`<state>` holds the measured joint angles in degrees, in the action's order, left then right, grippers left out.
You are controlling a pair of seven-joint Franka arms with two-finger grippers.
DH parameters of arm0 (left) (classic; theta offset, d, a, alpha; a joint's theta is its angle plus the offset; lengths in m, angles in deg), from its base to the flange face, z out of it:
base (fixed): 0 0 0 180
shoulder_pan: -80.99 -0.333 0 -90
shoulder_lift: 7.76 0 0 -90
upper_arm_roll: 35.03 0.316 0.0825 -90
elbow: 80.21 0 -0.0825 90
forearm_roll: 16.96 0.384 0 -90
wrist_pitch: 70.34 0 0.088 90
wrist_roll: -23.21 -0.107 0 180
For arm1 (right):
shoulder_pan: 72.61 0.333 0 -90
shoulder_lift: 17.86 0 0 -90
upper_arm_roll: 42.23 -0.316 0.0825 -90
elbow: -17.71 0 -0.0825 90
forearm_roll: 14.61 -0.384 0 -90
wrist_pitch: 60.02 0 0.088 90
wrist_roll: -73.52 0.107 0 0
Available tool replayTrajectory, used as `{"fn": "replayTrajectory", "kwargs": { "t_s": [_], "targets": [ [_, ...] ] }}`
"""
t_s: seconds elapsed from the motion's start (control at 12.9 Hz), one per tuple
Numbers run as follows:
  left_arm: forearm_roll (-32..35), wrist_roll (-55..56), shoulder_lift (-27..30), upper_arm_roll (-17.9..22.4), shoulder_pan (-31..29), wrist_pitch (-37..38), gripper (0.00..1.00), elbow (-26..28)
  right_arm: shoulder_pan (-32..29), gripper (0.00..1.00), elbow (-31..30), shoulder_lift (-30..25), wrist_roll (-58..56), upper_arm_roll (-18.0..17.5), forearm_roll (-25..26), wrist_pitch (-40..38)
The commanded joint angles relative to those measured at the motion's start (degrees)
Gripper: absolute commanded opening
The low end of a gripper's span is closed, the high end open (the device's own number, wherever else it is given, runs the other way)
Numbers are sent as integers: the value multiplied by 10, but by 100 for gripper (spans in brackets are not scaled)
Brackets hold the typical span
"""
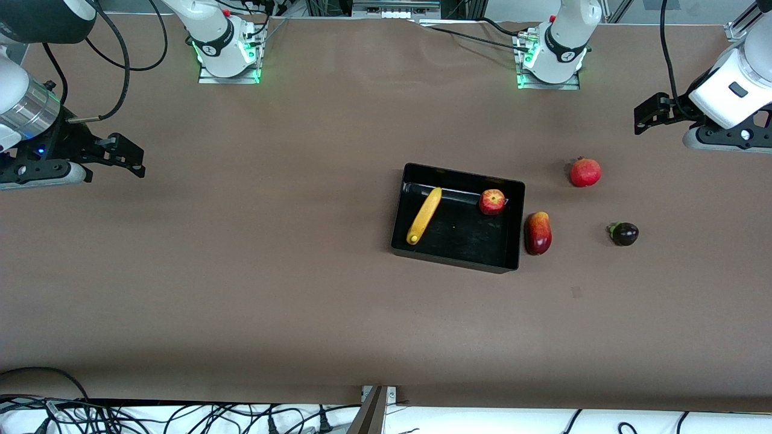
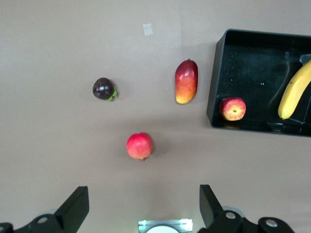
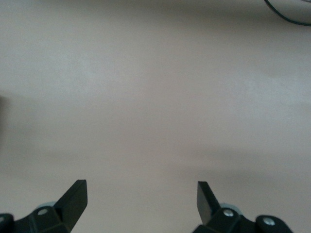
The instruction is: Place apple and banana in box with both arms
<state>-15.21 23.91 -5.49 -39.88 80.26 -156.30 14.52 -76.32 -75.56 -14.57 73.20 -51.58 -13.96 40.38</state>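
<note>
box (image 2: 228, 73) and banana (image 2: 294, 92) cut off in left wrist view

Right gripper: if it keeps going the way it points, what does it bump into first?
Probably just the bare table. The right gripper is open, and its wrist view shows only brown tabletop ahead, no fruit or box.

Banana (image 1: 424, 215) and apple (image 1: 492, 202) lie in the box (image 1: 453, 254).

table (image 1: 241, 271) (brown) | on it: box (image 1: 416, 247), mango (image 1: 537, 233), red fruit (image 1: 585, 172), dark fruit (image 1: 625, 234)
</note>
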Motion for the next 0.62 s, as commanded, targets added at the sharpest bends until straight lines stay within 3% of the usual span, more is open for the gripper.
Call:
{"fn": "replayTrajectory", "kwargs": {
  "t_s": [0.0, 0.54],
  "targets": [
    [-10, -2, 16, 13, 12, -21, 100, 26, 2, 100, 2, -2, 1, 0, 7, 1],
    [-14, 14, 12, 14, 6, -21, 100, 23, 3, 100, 2, -2, 1, -1, 7, 1]
  ]
}}
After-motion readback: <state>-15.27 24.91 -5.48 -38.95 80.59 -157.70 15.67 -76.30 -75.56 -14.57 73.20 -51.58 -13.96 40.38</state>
